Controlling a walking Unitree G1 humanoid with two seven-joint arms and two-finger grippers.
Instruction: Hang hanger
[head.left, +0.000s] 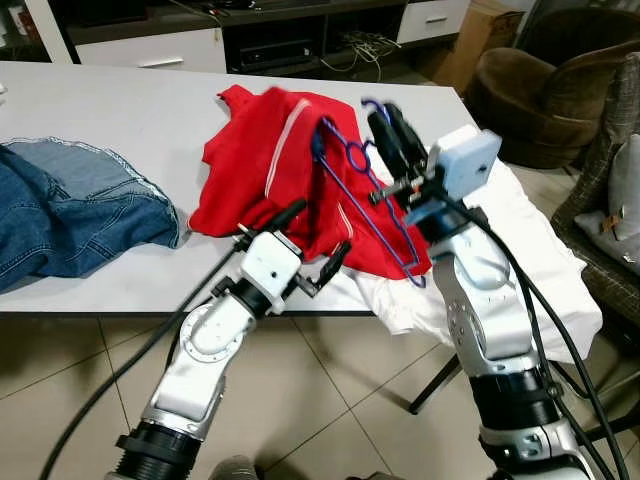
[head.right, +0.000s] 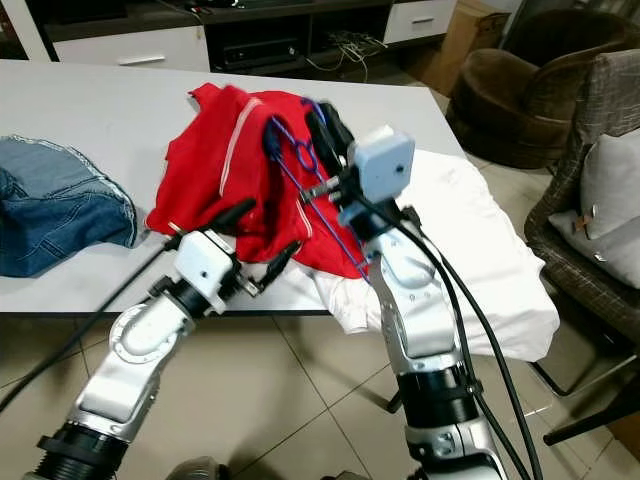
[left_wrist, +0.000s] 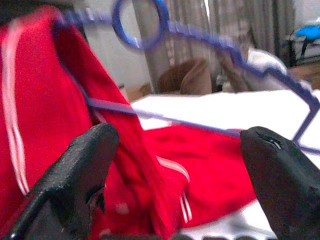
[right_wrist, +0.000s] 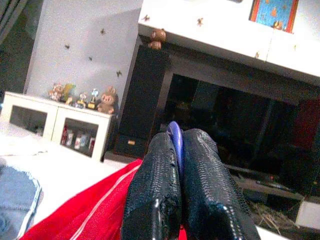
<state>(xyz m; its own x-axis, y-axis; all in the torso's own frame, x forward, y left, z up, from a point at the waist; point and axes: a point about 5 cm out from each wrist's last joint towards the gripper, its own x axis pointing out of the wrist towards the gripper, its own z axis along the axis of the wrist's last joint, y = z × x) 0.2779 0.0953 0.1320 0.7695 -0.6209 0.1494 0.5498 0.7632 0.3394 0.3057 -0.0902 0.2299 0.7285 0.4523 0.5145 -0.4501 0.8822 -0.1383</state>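
Two black fingers of the right gripper (right_wrist: 176, 192) are pinched tight together on the thin blue plastic hanger (head.left: 365, 195), its wire edge poking up between the pads in the right wrist view. That's a firm hold, and the hanger is lifted, tilted up with one end inside the crumpled red shirt with white stripes (head.left: 262, 165), with its hook end near the gripper and its lower corner down by the shirt's near edge. Over beside the shirt, the left gripper (head.left: 312, 238) sits with its fingers spread wide, nothing between them, aimed at the red cloth just ahead; the left wrist view looks straight through that gap at the shirt and the hanger's bar crossing above it.

Outward from the shirt: it lies on the pale grey table (head.left: 120, 110), a white cloth (head.left: 540, 260) spills over the table edge right next to it, and blue denim jeans (head.left: 70, 205) lie well apart on the shirt's other side.

Progress, as I judge it: hanger picked up, yes. It's threaded into the shirt at one end only. No rail in sight, so the hanging itself remains.
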